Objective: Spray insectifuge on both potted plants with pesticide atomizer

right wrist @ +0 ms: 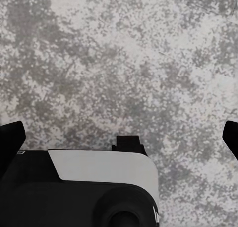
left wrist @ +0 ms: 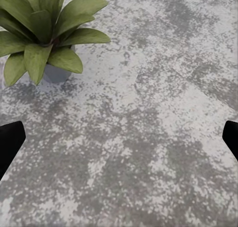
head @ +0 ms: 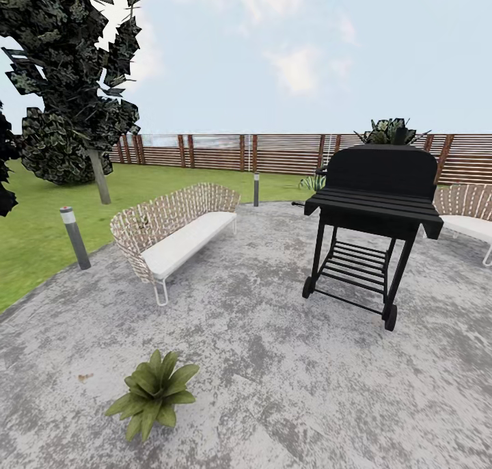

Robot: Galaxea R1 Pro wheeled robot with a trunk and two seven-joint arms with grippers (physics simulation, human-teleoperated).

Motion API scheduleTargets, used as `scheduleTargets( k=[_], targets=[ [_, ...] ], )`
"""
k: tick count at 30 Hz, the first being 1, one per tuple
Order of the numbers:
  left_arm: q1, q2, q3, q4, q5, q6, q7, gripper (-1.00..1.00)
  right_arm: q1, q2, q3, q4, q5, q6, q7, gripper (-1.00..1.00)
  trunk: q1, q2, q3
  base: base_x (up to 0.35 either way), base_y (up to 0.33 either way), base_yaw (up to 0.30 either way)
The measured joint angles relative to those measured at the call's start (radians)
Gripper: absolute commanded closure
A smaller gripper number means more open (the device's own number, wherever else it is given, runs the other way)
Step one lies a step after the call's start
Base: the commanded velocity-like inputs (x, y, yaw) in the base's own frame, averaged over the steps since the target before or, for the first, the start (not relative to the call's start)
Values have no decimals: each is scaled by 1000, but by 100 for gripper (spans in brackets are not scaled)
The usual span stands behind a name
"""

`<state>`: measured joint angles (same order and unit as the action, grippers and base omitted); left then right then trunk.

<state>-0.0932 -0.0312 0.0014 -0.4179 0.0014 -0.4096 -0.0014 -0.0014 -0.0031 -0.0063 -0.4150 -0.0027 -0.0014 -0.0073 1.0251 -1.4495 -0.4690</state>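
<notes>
On the paved patio [head: 273, 387] one potted plant [head: 153, 392] sits ahead; both grippers' fingers spread wide, empty. The robot seems to be searching; finding the atomizer comes next.

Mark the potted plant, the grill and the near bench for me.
potted plant [head: 154, 392]: head view, centre of the leaf rosette.
grill [head: 374, 208]: head view, slatted front shelf.
bench [head: 184, 240]: head view, white seat cushion.
</notes>
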Motion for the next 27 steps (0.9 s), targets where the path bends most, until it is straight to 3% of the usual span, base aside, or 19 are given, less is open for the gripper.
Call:
scheduleTargets(
  k=[27],
  targets=[
    [0, 1, 0, 1, 0, 0, 0, -100, 0, -2, -3, -1, -4, 0, 0, -100, 0, 0, 1, 0, 0, -19]
  ],
)
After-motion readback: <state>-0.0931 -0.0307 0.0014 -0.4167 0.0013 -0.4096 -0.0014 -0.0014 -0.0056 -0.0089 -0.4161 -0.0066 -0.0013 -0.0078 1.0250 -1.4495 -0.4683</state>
